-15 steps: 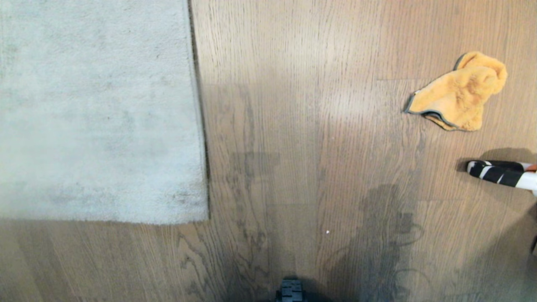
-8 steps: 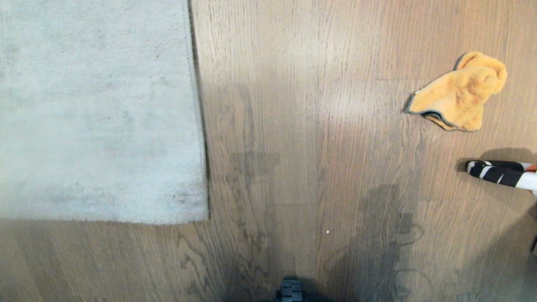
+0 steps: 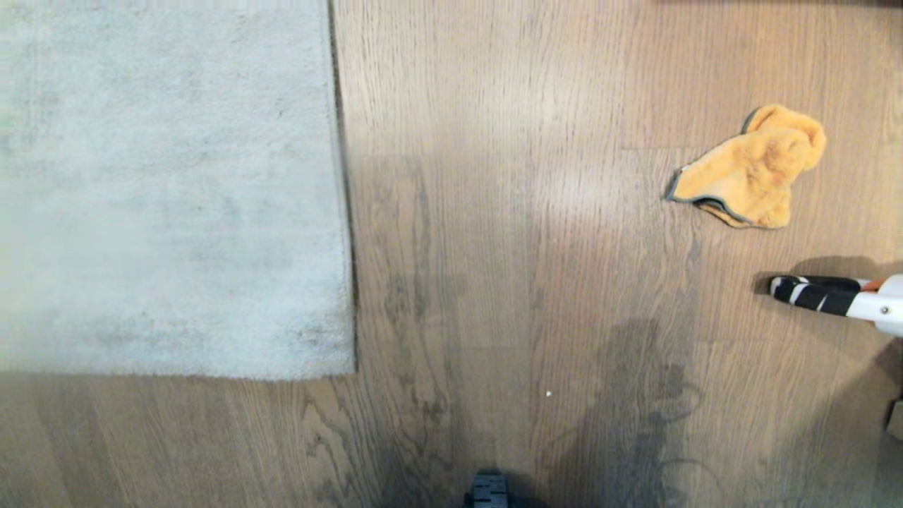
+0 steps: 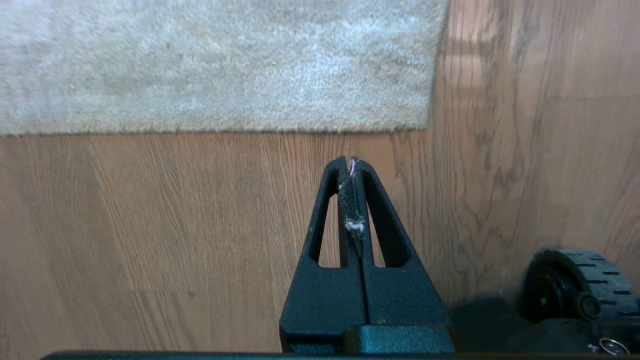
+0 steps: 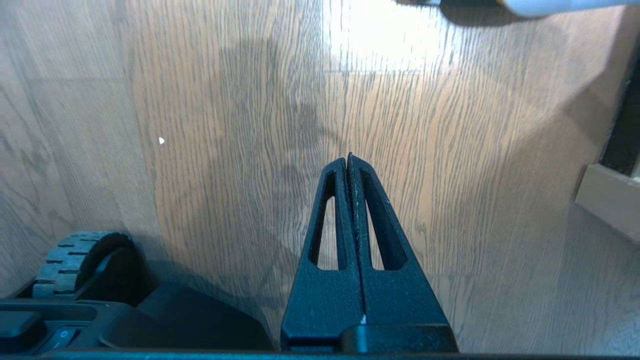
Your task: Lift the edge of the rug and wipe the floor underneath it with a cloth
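Nearest to the robot, both arms hang low over the floor (image 3: pixel 494 212). The left tool (image 4: pixel 349 167) is fully closed and holds nothing; only some lint sticks between its fingers (image 4: pixel 332 210). The right tool (image 5: pixel 348 161) is also closed and empty, over bare planks beside a base wheel (image 5: pixel 75 257).

A little farther on the left lies the rug edge (image 3: pixel 346 282), flat on the floor, with its square corner (image 3: pixel 349 368) near the left tool. If the closed tool pushes at this thin border, it may only slide or wrinkle the rug and not get under it.

On the right, a black-and-white striped object (image 3: pixel 818 295) lies near. Farther right rests the cloth (image 3: pixel 751 173), well apart from the rug. The right arm could knock the striped object when it reaches there. The cloth is fluffy and crumpled, so a shallow pinch may catch only one fold and drop it on the way.
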Available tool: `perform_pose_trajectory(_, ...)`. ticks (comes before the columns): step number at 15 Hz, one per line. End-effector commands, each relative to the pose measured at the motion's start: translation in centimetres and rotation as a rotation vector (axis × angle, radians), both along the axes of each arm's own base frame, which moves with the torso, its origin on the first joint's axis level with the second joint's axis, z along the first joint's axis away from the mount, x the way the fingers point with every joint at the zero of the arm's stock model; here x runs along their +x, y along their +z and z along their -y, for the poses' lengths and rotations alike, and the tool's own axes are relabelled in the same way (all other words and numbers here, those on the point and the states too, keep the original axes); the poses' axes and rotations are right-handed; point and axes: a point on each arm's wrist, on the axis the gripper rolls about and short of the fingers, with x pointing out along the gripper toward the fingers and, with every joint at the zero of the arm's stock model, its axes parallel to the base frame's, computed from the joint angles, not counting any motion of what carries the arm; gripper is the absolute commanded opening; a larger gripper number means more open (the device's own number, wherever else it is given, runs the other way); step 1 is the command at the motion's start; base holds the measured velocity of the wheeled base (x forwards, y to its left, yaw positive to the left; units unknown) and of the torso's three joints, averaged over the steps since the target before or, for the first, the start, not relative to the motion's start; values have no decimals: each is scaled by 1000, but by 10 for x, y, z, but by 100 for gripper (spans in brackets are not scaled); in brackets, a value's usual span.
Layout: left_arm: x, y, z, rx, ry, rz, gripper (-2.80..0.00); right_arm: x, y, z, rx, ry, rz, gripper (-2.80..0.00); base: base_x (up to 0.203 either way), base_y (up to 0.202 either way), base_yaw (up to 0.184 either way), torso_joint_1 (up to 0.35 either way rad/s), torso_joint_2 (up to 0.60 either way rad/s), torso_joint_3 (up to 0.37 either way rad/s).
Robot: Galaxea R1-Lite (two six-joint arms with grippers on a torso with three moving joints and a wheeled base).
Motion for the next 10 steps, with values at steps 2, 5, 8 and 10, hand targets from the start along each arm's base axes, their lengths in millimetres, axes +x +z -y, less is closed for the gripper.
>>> perform_pose_trajectory(2,0,0,0,-1,0,0,-280,0,0,0,0,1,-2,-280,0,0,0,2,0,195)
perform_pose_trajectory(5,0,0,0,-1,0,0,-280,0,0,0,0,1,-2,-280,0,0,0,-2,2,193)
perform_pose_trajectory(8,0,0,0,-1,0,0,-280,0,0,0,0,1,-2,-280,0,0,0,3,4,199)
perform_pose_trajectory(10,0,0,0,-1,0,0,-280,0,0,0,0,1,-2,-280,0,0,0,3,3,203)
